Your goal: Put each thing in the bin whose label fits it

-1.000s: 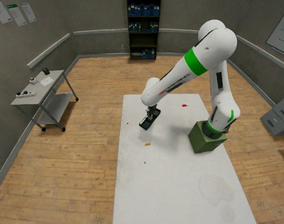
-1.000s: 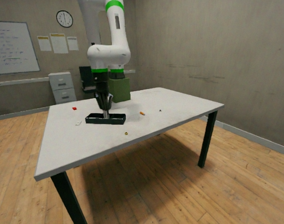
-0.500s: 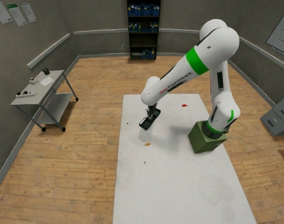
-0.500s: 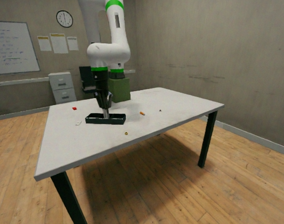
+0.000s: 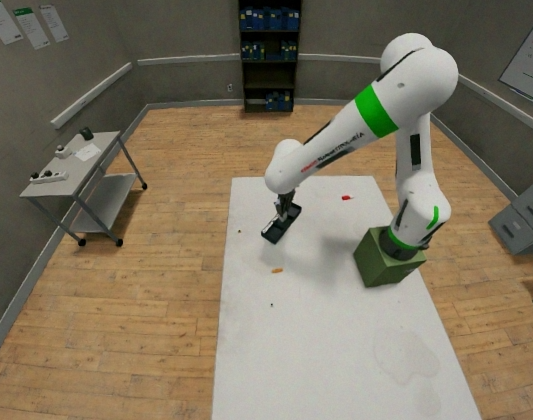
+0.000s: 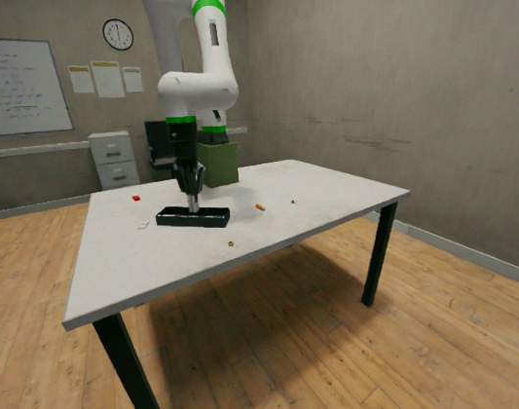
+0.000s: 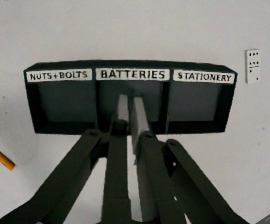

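Three compartments divide the black bin [image 7: 129, 99], a long shallow tray labelled nuts and bolts, batteries, stationery. It sits toward one end of the table [image 6: 303, 195]. The pincer [image 7: 131, 108] reaches into the batteries compartment, fingers nearly together; nothing shows between them. Around the bin lie an orange stick [image 6: 260, 206], a red block [image 6: 135, 198], a white domino [image 7: 252, 66] and a small nut [image 6: 230, 242]. Matte white tabletop, dark legs; wood-plank floor, grey walls.
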Robot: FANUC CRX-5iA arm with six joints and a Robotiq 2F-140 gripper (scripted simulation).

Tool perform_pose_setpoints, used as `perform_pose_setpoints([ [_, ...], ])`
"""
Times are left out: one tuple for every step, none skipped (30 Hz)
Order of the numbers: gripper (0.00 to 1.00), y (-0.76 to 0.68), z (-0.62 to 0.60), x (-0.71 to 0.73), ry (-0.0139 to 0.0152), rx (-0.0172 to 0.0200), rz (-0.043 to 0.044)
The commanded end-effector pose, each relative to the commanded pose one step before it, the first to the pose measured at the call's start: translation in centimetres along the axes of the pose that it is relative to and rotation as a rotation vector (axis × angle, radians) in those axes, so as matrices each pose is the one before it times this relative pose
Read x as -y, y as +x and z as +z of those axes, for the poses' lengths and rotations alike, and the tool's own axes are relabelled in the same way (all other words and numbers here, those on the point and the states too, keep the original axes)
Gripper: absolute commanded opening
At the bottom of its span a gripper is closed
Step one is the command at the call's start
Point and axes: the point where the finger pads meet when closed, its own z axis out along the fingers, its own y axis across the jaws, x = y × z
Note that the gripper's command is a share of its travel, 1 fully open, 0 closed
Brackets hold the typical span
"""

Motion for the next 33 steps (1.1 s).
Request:
perform_pose_setpoints([
  [0.15,0.021,-0.902,0.001,-0.00002,-0.00036,0.00001],
  [0.15,0.0,-0.4,0.0,0.0,0.0,0.0],
  [0.15,0.0,-0.4,0.0,0.0,0.0,0.0],
  [0.15,0.0,-0.4,0.0,0.0,0.0,0.0],
  [0.15,0.0,0.0,0.0,0.0,0.0,0.0],
  [0.15,0.0,0.0,0.0,0.0,0.0,0.0],
  [0.15,0.0,-0.4,0.0,0.0,0.0,0.0],
  [0.15,0.0,-0.173,0.0,0.0,0.0,0.0],
  [0.15,0.0,0.0,0.0,0.0,0.0,0.0],
  [0.15,0.0,0.0,0.0,0.0,0.0,0.0],
  [0.15,-0.083,0.0,0.493,0.0,0.0,0.0],
  [0.15,-0.083,0.0,0.493,0.0,0.0,0.0],
  [0.15,-0.083,0.0,0.493,0.0,0.0,0.0],
  [0.15,-0.083,0.0,0.493,0.0,0.0,0.0],
  [0.15,-0.083,0.0,0.493,0.0,0.0,0.0],
  [0.15,-0.083,0.0,0.493,0.0,0.0,0.0],
  [0.15,-0.083,0.0,0.493,0.0,0.0,0.0],
  [0.15,-0.083,0.0,0.493,0.0,0.0,0.0],
  [0.15,-0.083,0.0,0.493,0.0,0.0,0.0],
  [0.15,-0.083,0.0,0.493,0.0,0.0,0.0],
  [0.15,-0.083,0.0,0.493,0.0,0.0,0.0],
  [0.15,0.0,0.0,0.0,0.0,0.0,0.0],
  [0.15,0.0,0.0,0.0,0.0,0.0,0.0],
  [0.15,-0.083,0.0,0.493,0.0,0.0,0.0],
  [0.15,-0.083,0.0,0.493,0.0,0.0,0.0],
  [0.15,-0.083,0.0,0.493,0.0,0.0,0.0],
  [0.15,-0.083,0.0,0.493,0.0,0.0,0.0],
  [0.15,-0.083,0.0,0.493,0.0,0.0,0.0],
  [0.15,-0.067,0.0,0.394,0.0,0.0,0.0],
  [0.15,0.0,0.0,0.0,0.0,0.0,0.0],
  [0.15,0.0,0.0,0.0,0.0,0.0,0.0],
  [0.15,0.0,0.0,0.0,0.0,0.0,0.0],
  [0.15,0.0,0.267,0.0,0.0,0.0,0.0],
])
